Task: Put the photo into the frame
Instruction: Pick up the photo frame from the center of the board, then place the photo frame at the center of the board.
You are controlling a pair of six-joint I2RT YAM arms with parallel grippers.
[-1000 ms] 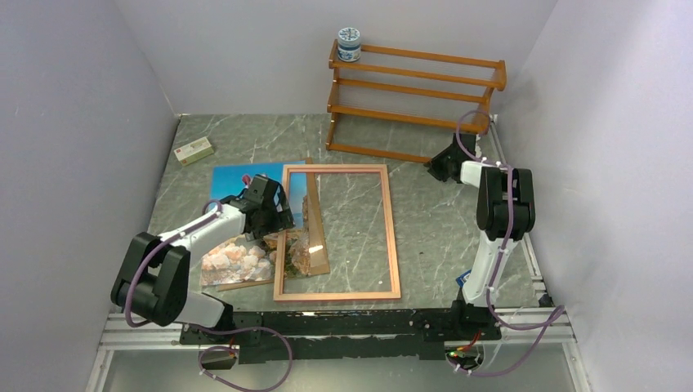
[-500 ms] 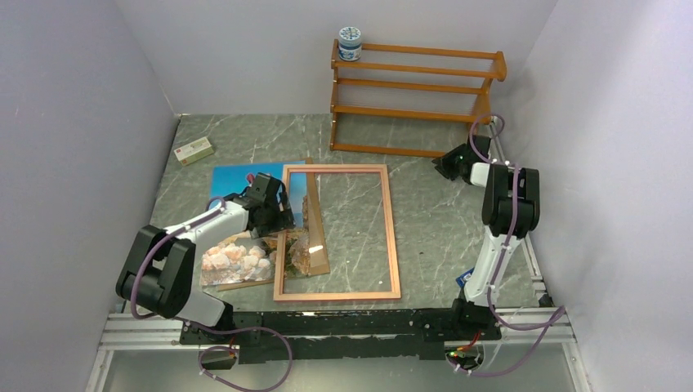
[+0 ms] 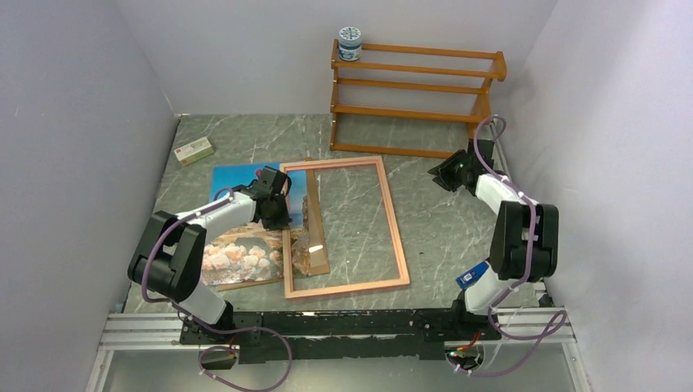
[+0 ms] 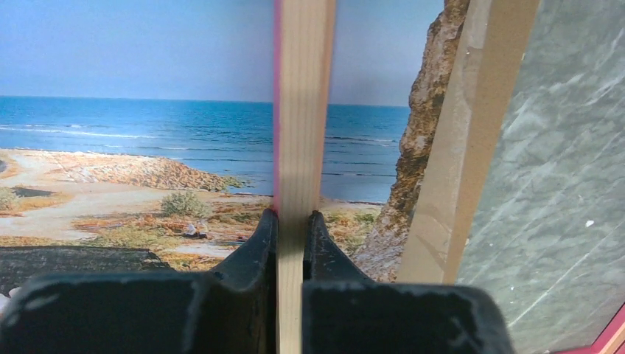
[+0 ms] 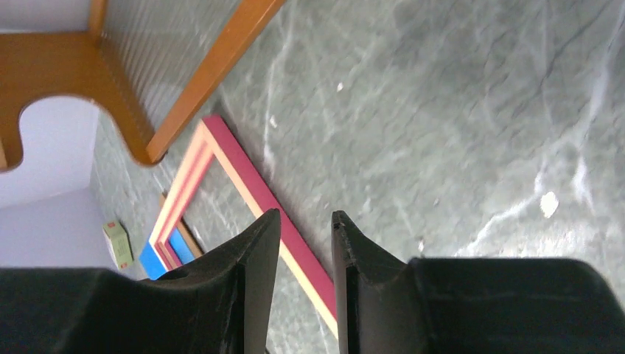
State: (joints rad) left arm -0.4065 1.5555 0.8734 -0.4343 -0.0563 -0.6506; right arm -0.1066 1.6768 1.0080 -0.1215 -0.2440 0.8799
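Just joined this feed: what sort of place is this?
Probably a lab robot cell: plain lilac walls box in a grey marbled tabletop, aluminium rail along its near edge.

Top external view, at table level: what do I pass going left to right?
small box → photo → frame → right gripper. Left out for overlap: the left gripper on the frame's left rail, the brown panel inside the frame, the rack behind.
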